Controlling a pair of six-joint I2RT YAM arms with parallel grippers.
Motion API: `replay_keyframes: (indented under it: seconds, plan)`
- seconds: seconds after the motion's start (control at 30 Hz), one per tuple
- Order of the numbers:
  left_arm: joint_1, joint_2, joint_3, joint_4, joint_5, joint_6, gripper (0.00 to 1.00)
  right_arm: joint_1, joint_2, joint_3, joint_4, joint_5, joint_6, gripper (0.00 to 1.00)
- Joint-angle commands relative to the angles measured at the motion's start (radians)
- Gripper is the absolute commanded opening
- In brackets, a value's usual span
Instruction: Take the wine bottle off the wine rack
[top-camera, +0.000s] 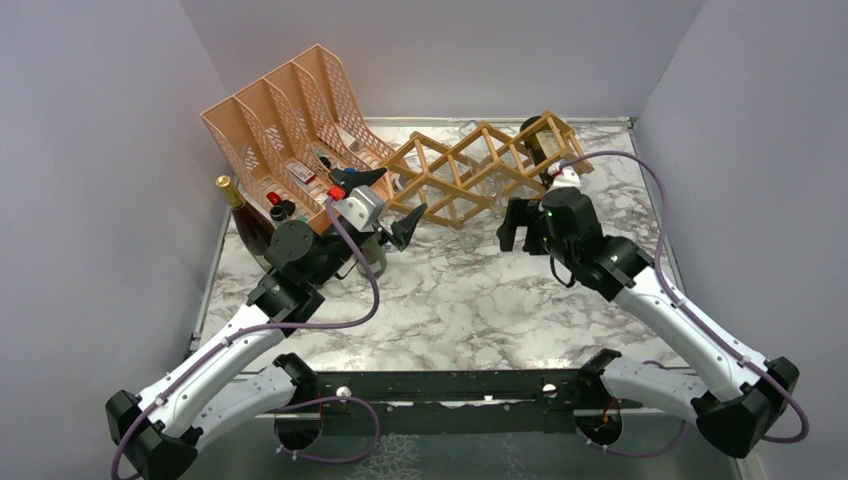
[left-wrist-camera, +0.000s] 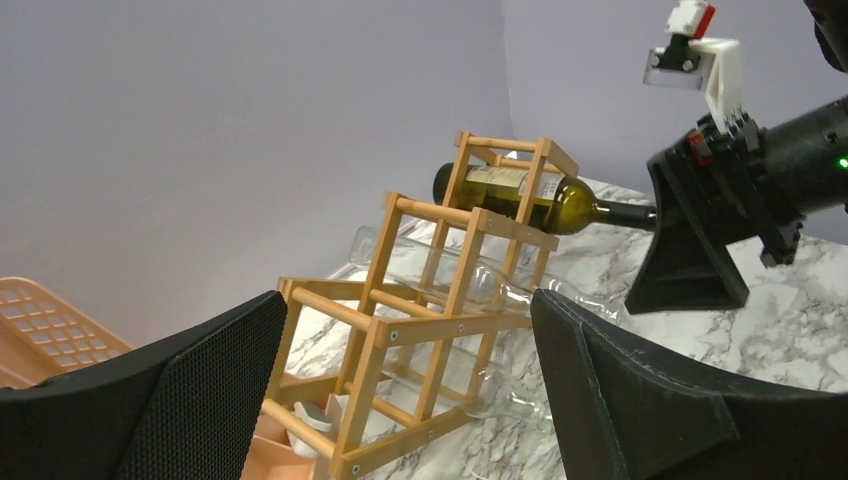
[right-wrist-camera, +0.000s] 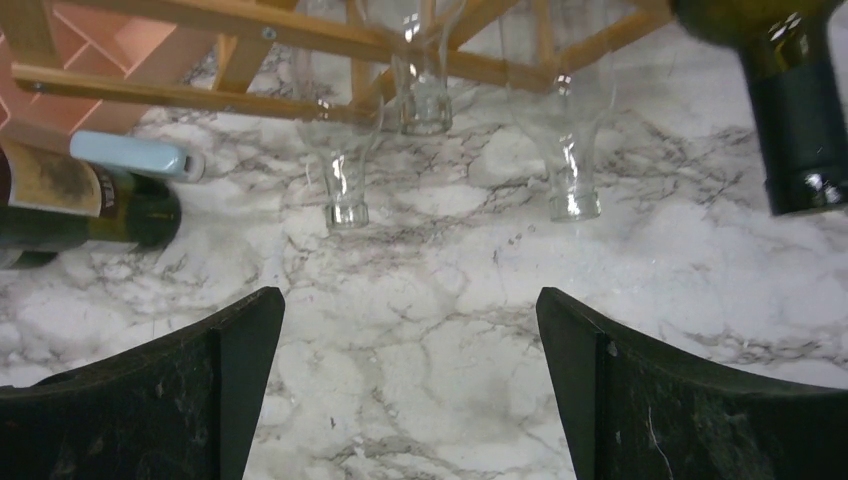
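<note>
The tan wooden wine rack (top-camera: 465, 172) lies long and low at the back of the marble table. A dark green wine bottle (top-camera: 545, 143) rests in its right end, neck towards me. In the left wrist view the bottle (left-wrist-camera: 530, 197) sits high in the rack (left-wrist-camera: 400, 325). My left gripper (top-camera: 388, 203) is open and empty at the rack's left end (left-wrist-camera: 408, 300). My right gripper (top-camera: 518, 224) is open and empty just in front of the rack's right part, left of and below the bottle's neck (right-wrist-camera: 795, 130); it faces the table (right-wrist-camera: 408, 300).
Clear glass bottles (right-wrist-camera: 345, 170) lie in the rack's lower openings. A salmon-pink mesh file organiser (top-camera: 285, 115) holding small items stands at the back left. A dark bottle with a gold cap (top-camera: 243, 213) stands left of it. Another dark bottle (right-wrist-camera: 80, 205) lies by the left arm.
</note>
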Motion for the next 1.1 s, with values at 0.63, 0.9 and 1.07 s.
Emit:
replay_keyframes:
  seconds: [0.63, 0.9, 1.07]
  plan:
    - [0.001, -0.054, -0.054, 0.044, -0.062, 0.046, 0.99, -0.302, 0.405, 0.163, 0.304, -0.584, -0.084, 0.86]
    - [0.000, -0.057, -0.057, 0.047, -0.051, 0.047, 0.99, -0.303, 0.451, 0.069, 0.444, -0.505, -0.066, 0.80]
    - [0.000, -0.051, -0.058, 0.048, -0.053, 0.048, 0.99, -0.302, 0.482, 0.042, 0.487, -0.469, -0.045, 0.75]
